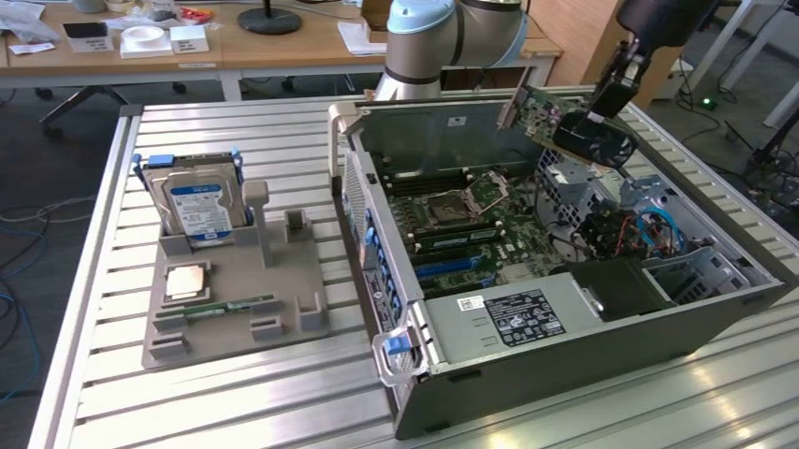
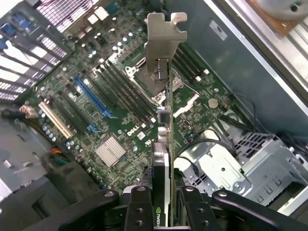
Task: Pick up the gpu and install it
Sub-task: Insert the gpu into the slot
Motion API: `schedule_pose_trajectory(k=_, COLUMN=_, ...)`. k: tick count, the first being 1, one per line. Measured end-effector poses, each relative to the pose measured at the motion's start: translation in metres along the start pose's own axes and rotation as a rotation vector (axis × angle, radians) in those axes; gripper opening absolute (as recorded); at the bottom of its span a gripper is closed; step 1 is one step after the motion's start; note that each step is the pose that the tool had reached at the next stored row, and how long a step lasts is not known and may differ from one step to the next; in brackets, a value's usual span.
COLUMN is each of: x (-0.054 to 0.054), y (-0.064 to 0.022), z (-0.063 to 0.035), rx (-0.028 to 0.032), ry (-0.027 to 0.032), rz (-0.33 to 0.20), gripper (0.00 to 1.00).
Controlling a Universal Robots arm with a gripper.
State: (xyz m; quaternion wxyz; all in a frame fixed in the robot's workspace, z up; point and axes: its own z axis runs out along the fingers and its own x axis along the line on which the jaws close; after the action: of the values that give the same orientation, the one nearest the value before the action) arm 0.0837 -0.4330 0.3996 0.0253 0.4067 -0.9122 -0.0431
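The gpu [image 1: 568, 126], a dark card with a green board and a pale metal bracket, hangs tilted in the air over the far side of the open computer case [image 1: 500, 365]. My gripper [image 1: 604, 105] is shut on its upper edge. In the wrist view the gpu [image 2: 166, 139] shows edge-on between my gripper [image 2: 163, 204] fingers [image 2: 139, 209], with its bracket [image 2: 163, 36] pointing away from the camera. Below it lies the motherboard [image 2: 120, 110] with its blue expansion slots [image 2: 91, 98], well apart from the card.
A grey fixture [image 1: 294, 318] on the slatted table at the exterior view's left holds a silver hard drive [image 1: 197, 206], a processor chip [image 1: 187, 279] and a green memory stick [image 1: 231, 306]. Inside the case are a drive cage [image 1: 624, 192] and cables. Desks stand behind.
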Motion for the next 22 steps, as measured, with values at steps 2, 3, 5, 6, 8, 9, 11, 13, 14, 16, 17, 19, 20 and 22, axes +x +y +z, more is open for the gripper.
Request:
schedule_pose_trajectory(k=2, x=0.0, y=0.0, z=0.0001, rx=0.0004, ry=0.0033, rz=-0.033, gripper=0.27)
schedule_pose_trajectory(k=3, x=0.0, y=0.0, z=0.0001, rx=0.0006, ry=0.005, rz=-0.05, gripper=0.27)
schedule_pose_trajectory(k=5, x=0.0, y=0.0, z=0.0002, rx=0.001, ry=0.0084, rz=-0.083, gripper=0.27)
schedule_pose_trajectory(k=6, x=0.0, y=0.0, z=0.0002, rx=0.0012, ry=0.01, rz=-0.1, gripper=0.27)
schedule_pose_trajectory(k=8, x=0.0, y=0.0, z=0.0002, rx=0.0016, ry=0.0132, rz=-0.132, gripper=0.27)
schedule_pose_trajectory(k=9, x=0.0, y=0.0, z=0.0003, rx=0.0017, ry=0.0146, rz=-0.147, gripper=0.27)
schedule_pose_trajectory(k=11, x=0.0, y=0.0, z=0.0003, rx=0.002, ry=0.0176, rz=-0.177, gripper=0.27)
schedule_pose_trajectory(k=13, x=0.0, y=0.0, z=0.0004, rx=0.0023, ry=0.0205, rz=-0.205, gripper=0.27)
schedule_pose_trajectory(k=14, x=0.0, y=0.0, z=0.0004, rx=0.0025, ry=0.022, rz=-0.221, gripper=0.27)
schedule_pose_trajectory(k=16, x=0.0, y=0.0, z=0.0004, rx=0.0028, ry=0.0249, rz=-0.25, gripper=0.27)
schedule_pose_trajectory(k=17, x=0.0, y=-0.0001, z=0.0004, rx=0.003, ry=0.0263, rz=-0.264, gripper=0.27)
schedule_pose_trajectory(k=19, x=0.0, y=-0.0001, z=0.0005, rx=0.0033, ry=0.0292, rz=-0.293, gripper=0.27)
schedule_pose_trajectory(k=20, x=0.0, y=0.0, z=0.0005, rx=0.0035, ry=0.0308, rz=-0.308, gripper=0.27)
schedule_pose_trajectory(k=22, x=0.0, y=-0.0001, z=0.0005, rx=0.0039, ry=0.0336, rz=-0.337, gripper=0.27)
